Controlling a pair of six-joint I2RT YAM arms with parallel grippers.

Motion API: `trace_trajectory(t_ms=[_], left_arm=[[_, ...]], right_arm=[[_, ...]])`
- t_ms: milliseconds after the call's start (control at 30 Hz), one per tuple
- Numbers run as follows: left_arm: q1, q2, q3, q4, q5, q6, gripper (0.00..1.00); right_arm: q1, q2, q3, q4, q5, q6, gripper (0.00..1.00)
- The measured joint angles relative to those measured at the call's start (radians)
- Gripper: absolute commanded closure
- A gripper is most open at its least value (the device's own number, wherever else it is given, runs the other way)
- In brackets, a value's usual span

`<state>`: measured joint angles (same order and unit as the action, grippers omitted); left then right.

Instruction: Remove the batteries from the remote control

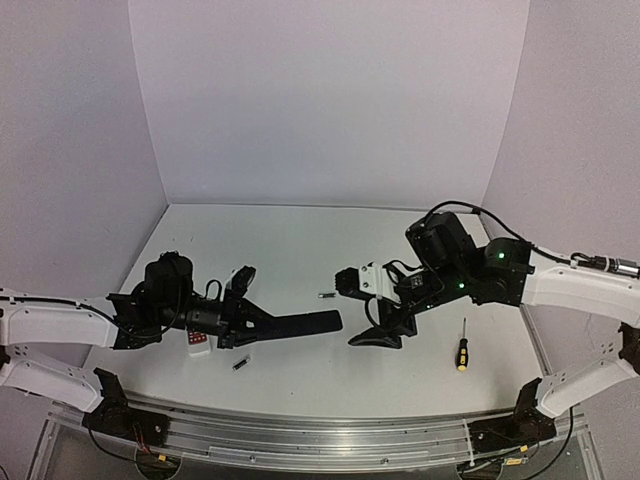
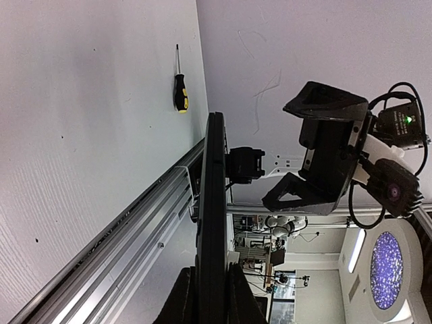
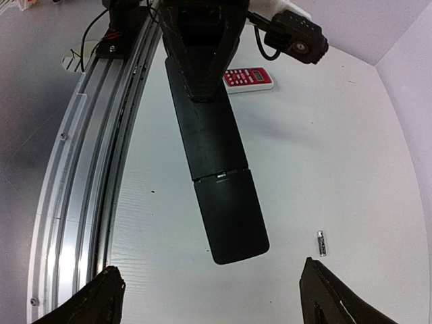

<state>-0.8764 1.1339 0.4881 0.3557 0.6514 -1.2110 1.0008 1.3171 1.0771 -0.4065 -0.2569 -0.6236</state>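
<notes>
— What is held, and by which gripper?
— The remote control [image 3: 214,162] is clamped at one end by the left gripper [image 2: 210,297], its jaws drawn nearly together on the broad faces; it is carried clear of the table [image 1: 300,250], back face turned toward the right wrist camera; nothing is held by the right gripper [image 3: 212,283], whose fingers [image 3: 101,300] are spread wide just off the remote's free end.
— And the batteries?
— Two are seen lying loose on the table: one battery [image 3: 321,243] near the remote's free end, on the far side; a second battery [image 1: 240,364] toward the front edge, near the left gripper (others may be hidden); that much is judged done.
— What is left?
— A seam [image 3: 219,177] is seen across the remote's back, and the cover panel [image 3: 231,216] beyond it appears to be in place; whether cells remain inside cannot be told; if they do, the panel would have to be slid off and the rest lifted out.
</notes>
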Motion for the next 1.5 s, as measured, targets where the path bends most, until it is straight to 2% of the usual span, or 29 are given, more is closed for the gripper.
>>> trace_trajectory(t_ms=[200,567,900,1500], left_arm=[[0.0,0.012,-0.001,0.011,0.001,-0.021,1.0],[0.0,0.012,-0.001,0.017,0.003,-0.021,1.0],[0.0,0.013,-0.001,0.022,0.003,-0.02,1.0],[0.0,0.067,0.0,0.047,0.029,-0.016,1.0]], right_arm=[[0.011,0.074,0.061,-0.001,-0.002,-0.083,0.15],[0.029,0.206,0.141,-0.02,0.0,-0.115,0.15],[0.034,0.258,0.179,-0.052,0.038,-0.159,0.34],[0.037,0.313,0.213,-0.097,0.084,-0.191,0.34]])
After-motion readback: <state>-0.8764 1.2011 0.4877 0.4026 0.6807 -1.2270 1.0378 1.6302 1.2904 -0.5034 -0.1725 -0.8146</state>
